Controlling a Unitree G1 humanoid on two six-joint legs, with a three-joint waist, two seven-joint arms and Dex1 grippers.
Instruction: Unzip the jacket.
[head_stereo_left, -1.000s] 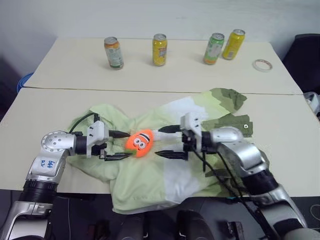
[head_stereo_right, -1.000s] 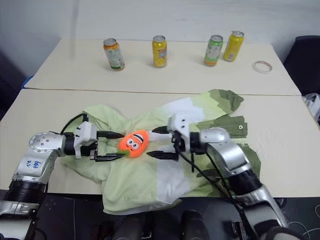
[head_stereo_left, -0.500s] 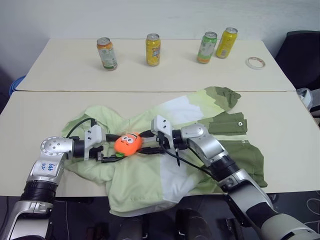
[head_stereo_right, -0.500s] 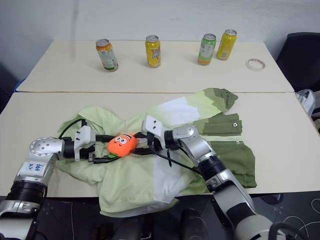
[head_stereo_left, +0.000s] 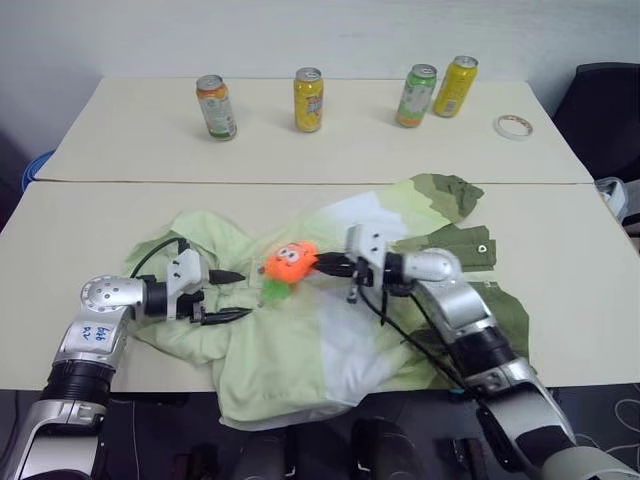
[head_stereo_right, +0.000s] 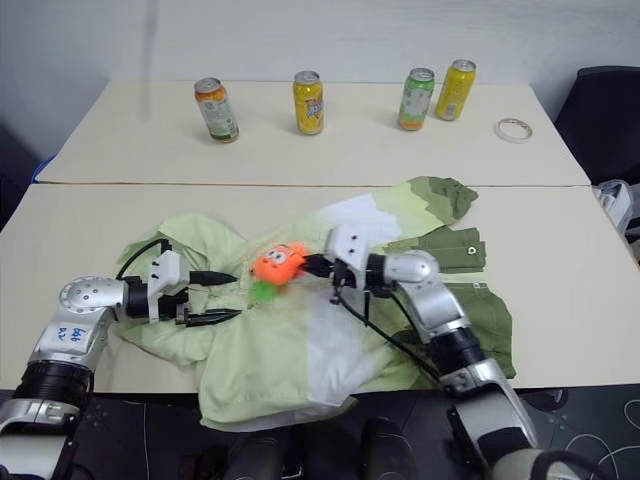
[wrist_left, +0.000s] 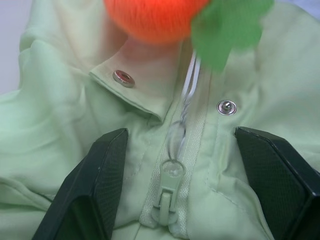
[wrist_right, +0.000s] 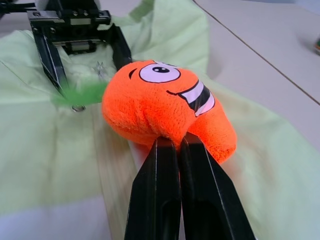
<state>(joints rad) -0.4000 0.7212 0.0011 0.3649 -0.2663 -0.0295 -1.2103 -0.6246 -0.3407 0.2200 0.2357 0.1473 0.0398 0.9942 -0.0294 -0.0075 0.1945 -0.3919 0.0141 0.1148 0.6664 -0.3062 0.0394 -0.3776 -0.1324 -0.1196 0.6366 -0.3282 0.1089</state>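
The jacket (head_stereo_left: 330, 340), pale green, white and olive, lies crumpled on the near table. My left gripper (head_stereo_left: 243, 293) is open, level over the collar, one finger (wrist_left: 100, 185) on each side of the zipper pull (wrist_left: 167, 192) and two silver snaps. A thin white cord runs from the pull up to the orange plush toy (head_stereo_left: 290, 262). My right gripper (head_stereo_left: 322, 266) is shut on the plush toy's edge (wrist_right: 160, 102), holding it just above the jacket with its green tuft hanging down. The plush toy is a short way right of the left gripper's fingertips.
Several drink cans (head_stereo_left: 308, 99) stand in a row on the far table, with a roll of tape (head_stereo_left: 511, 126) at its right end. A seam divides the two tables. A black chair (head_stereo_left: 600, 100) stands at the far right.
My right gripper closed on the plush toy and drew it right, out from between the left gripper's fingers. The left gripper stayed open and sank a little.
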